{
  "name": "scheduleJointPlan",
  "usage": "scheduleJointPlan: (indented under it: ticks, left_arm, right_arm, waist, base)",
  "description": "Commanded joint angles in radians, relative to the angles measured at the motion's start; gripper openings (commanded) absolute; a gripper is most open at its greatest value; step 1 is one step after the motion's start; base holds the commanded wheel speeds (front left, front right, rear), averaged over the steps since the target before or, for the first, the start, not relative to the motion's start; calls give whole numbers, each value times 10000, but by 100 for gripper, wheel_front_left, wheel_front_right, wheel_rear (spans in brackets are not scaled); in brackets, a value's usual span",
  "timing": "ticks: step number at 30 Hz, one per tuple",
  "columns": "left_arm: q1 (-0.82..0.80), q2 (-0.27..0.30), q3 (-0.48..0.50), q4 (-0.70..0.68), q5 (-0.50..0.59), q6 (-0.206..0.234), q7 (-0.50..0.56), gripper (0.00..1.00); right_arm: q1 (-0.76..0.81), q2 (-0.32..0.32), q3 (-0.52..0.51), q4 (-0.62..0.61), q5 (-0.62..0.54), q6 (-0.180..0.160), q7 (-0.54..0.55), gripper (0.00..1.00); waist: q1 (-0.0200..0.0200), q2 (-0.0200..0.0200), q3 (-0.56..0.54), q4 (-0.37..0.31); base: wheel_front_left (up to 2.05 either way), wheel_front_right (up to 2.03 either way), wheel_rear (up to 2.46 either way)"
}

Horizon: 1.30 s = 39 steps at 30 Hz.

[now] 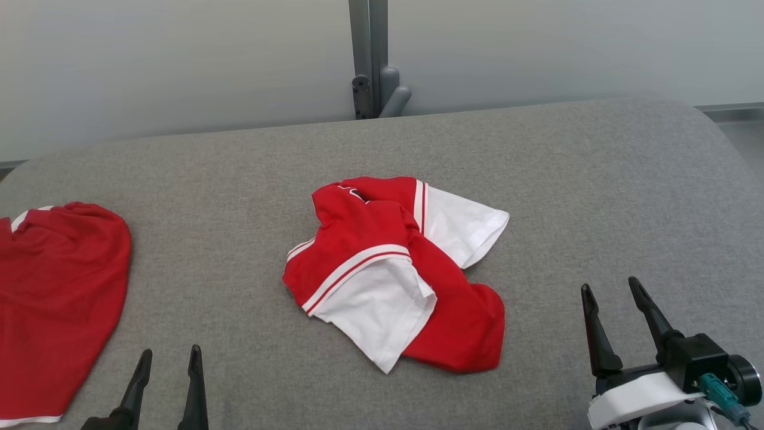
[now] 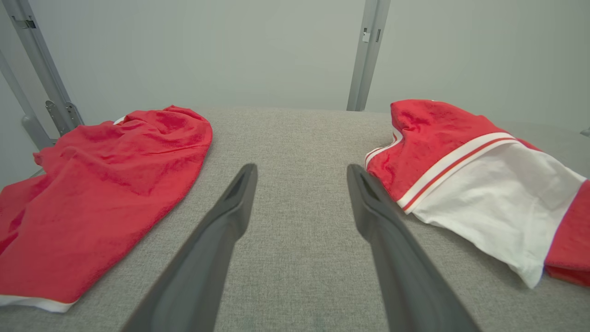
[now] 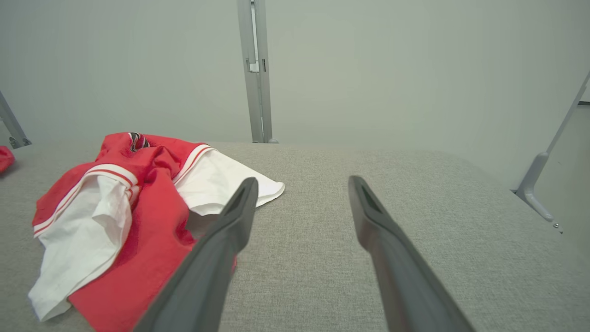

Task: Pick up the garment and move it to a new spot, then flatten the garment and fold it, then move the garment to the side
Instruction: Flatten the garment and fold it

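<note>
Garment, a short-sleeved jersey of red cloth with white sleeves and red-and-white striped trim (image 1: 394,269): lies crumpled in a loose heap near the middle of the grey fabric-covered table (image 1: 597,179). One white sleeve is thrown toward the front and the other toward the right rear, with the red body bunched between them and trailing to the front right; nothing touches it. Second item, a plain red cloth garment with a narrow white hem (image 1: 59,298): spread at the table's left edge, partly cut off in the head view, well apart from the jersey. Left gripper (image 1: 171,351), two long dark fingers: at the lower left of the head view, over bare table between the two garments, jaws spread and holding nothing; its height over the cloth cannot be told. Right gripper (image 1: 610,284), with a black-and-white wrist housing and a teal connector: at the lower right, over bare table to the right of the jersey, near it but apart, jaws spread and empty. Backdrop: pale grey wall (image 1: 179,60) with a vertical grey metal post (image 1: 368,60) behind the table's far edge.
</note>
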Motion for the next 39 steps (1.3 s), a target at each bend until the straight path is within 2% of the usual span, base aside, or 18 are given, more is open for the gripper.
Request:
scheduleJointPlan:
  ticks: [1,8,13,16,19,20,23,28,31,33,39]
  left_arm:
    - [6,-9,34,-66,-16,-25,-3,100]
    - [-563,-151,-803,52,-221,-26,-3,100]
    - [-1485,-279,-2215,691,-866,-27,44,100]
    - [-2184,-310,-3307,1042,-1281,-27,666,100]
    - [-2802,-318,-4123,1217,-2276,62,1385,100]
    - [-2802,-318,-4123,1217,-2276,62,1385,100]
    - [-3420,-324,-4977,1455,-2879,523,2125,100]
    - [-4338,-318,-5747,1791,-3642,1972,3136,100]
    - [-4734,-314,-5975,2171,-3523,2725,3459,100]
    - [-4951,-315,-6015,2361,-3568,2889,3549,100]
    - [-5070,-215,-6064,2930,-3588,2987,3605,100]
  right_arm:
    - [-133,22,33,-95,36,-17,15,100]
    - [-290,-56,168,-323,29,-16,15,100]
    - [-363,-81,263,-387,34,-16,15,100]
    - [-425,-54,292,-424,56,-16,15,100]
    - [-527,-4,312,-465,80,-16,15,100]
    - [-527,-4,312,-465,80,-16,15,100]
    - [-581,43,348,-488,112,-16,15,100]
    - [-662,92,355,-530,166,-16,15,100]
    - [-701,110,324,-559,192,-17,15,100]
    - [-705,126,313,-571,208,-16,15,100]
    - [-705,145,227,-588,232,-16,15,100]
  waist:
    - [0,0,10,2]
    - [0,0,102,-78]
    - [0,0,230,-379]
    - [0,0,327,-650]
    - [0,0,464,-957]
    - [0,0,464,-957]
    - [0,0,601,-1280]
    - [0,0,853,-1756]
    - [0,0,981,-1959]
    - [0,0,1044,-2052]
    - [0,0,1104,-2179]
  base:
    - [0,0,0]
    - [0,0,0]
    - [0,0,0]
    - [0,0,0]
    - [0,0,0]
    - [0,0,0]
    - [0,0,0]
    - [0,0,0]
    - [0,0,0]
    - [0,0,0]
    - [0,0,0]
